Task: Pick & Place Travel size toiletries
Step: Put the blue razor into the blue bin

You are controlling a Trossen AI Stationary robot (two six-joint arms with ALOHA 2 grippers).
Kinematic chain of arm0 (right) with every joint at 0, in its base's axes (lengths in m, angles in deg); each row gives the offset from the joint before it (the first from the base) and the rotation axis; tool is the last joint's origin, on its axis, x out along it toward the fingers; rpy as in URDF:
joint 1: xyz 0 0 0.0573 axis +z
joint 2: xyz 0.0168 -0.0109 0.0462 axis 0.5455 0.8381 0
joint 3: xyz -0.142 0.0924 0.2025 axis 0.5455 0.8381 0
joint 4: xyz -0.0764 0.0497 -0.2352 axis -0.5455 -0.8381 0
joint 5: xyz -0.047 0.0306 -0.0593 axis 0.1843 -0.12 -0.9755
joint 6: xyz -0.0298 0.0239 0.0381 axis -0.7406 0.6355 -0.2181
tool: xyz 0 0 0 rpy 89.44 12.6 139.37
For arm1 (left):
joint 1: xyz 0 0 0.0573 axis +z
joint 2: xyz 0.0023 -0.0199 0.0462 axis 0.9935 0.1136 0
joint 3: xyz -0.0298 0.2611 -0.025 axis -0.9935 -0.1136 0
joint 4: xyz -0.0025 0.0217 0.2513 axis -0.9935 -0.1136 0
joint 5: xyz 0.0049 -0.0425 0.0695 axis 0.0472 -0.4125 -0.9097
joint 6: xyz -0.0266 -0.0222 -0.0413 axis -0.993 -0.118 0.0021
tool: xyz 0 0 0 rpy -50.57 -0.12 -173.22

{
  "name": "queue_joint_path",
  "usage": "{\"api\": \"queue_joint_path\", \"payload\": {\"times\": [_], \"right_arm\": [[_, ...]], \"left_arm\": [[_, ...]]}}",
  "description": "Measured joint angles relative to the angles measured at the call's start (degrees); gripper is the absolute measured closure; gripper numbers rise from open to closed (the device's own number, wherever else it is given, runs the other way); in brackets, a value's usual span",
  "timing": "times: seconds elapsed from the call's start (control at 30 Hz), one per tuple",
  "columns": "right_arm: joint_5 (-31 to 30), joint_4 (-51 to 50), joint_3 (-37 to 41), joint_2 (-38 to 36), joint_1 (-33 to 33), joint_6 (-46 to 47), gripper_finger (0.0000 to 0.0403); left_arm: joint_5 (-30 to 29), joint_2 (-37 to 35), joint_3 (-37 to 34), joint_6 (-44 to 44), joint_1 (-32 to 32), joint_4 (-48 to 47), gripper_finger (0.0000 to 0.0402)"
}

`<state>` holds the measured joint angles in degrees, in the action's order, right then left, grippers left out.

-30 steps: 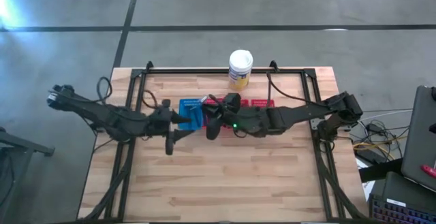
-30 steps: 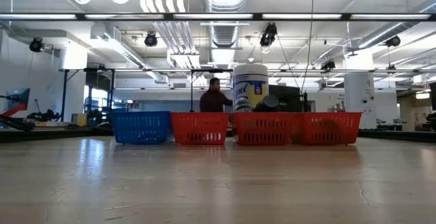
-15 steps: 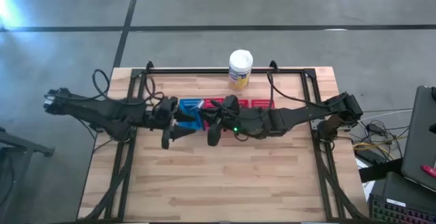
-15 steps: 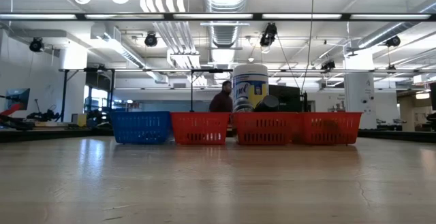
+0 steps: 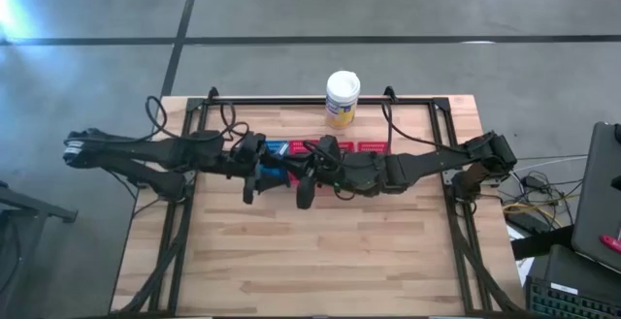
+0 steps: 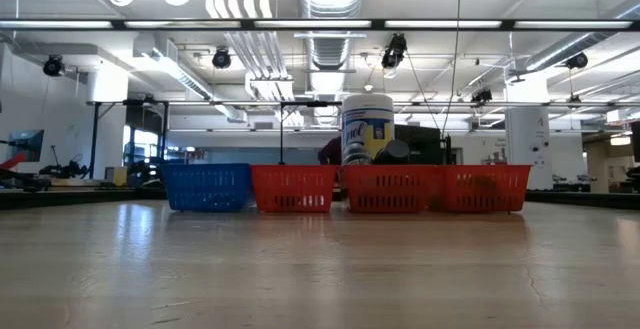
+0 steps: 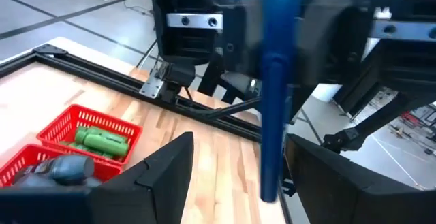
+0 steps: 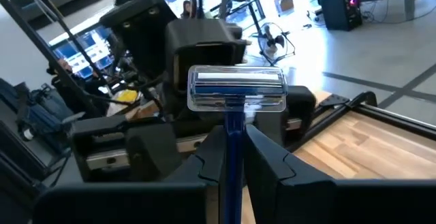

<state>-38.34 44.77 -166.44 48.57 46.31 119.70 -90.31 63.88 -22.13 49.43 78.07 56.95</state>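
Observation:
My right gripper (image 8: 234, 157) is shut on a razor with a blue handle and a chrome head (image 8: 237, 88), lifted above the table in front of the baskets. In the high view it sits at mid-table (image 5: 307, 174), facing my left gripper (image 5: 252, 172). My left gripper (image 7: 238, 183) is open; its fingers stand on either side of the blue handle's free end (image 7: 271, 183) without touching it. Green mini bottles (image 7: 102, 141) lie in one red basket and dark grey tubes (image 7: 60, 170) in the red basket beside it. My right gripper pinches the razor's blue handle (image 8: 234, 139) between its two fingers, which lie along the handle. The chrome head stands clear beyond the fingertips. The razor is lifted clear of the table, and its free handle end points toward my left gripper.
A row of one blue basket (image 6: 205, 187) and three red baskets (image 6: 385, 189) stands across the far half of the table. The white-lidded yellow canister (image 5: 342, 99) stands behind them at the far edge. The near half of the wooden table (image 5: 320, 261) is bare. A person shows far behind the baskets.
My left arm has moved toward the table's right and far side, closing in on my right gripper and the razor it holds. A dark part of an arm has come into the top of the low view. My right gripper has stayed almost still.

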Motion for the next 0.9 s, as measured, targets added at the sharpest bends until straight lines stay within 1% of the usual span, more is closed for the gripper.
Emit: {"api": "queue_joint_path", "payload": {"times": [0.17, 0.3, 0.43, 0.6, 0.67, 0.77, 0.9], "right_arm": [[0.0, -0.1, 0.0, 0.0, 0.0, -0.4, 0.0374], [0.0, -0.3, 0.0, 0.0, 0.0, -0.8, 0.0374], [0.1, -0.5, 0.0, 0.0, 0.0, -0.9, 0.0372], [0.4, -1.0, 0.0, 0.0, -0.1, -1.1, 0.0366], [0.6, -1.6, 0.0, 0.0, -0.1, -1.0, 0.0356], [0.6, -4.3, 0.0, 0.0, -0.2, 2.7, 0.0328], [1.7, -8.4, 0.0, -0.5, -0.3, 6.6, 0.0273]], "left_arm": [[7.1, 1.0, 0.0, 0.2, 1.1, 4.9, 0.0169], [7.5, 1.2, 0.0, 0.9, 1.2, 4.3, 0.0196], [7.1, 1.1, 0.0, 1.8, 1.6, 3.1, 0.025], [4.7, 1.2, 0.0, 3.7, 2.1, 2.0, 0.034], [3.9, 1.2, 0.0, 4.0, 2.4, 1.0, 0.0368], [1.4, 1.2, 0.0, 4.1, 2.6, -1.7, 0.0368], [-2.3, 1.3, 0.0, 3.8, 2.8, -4.9, 0.0368]]}}
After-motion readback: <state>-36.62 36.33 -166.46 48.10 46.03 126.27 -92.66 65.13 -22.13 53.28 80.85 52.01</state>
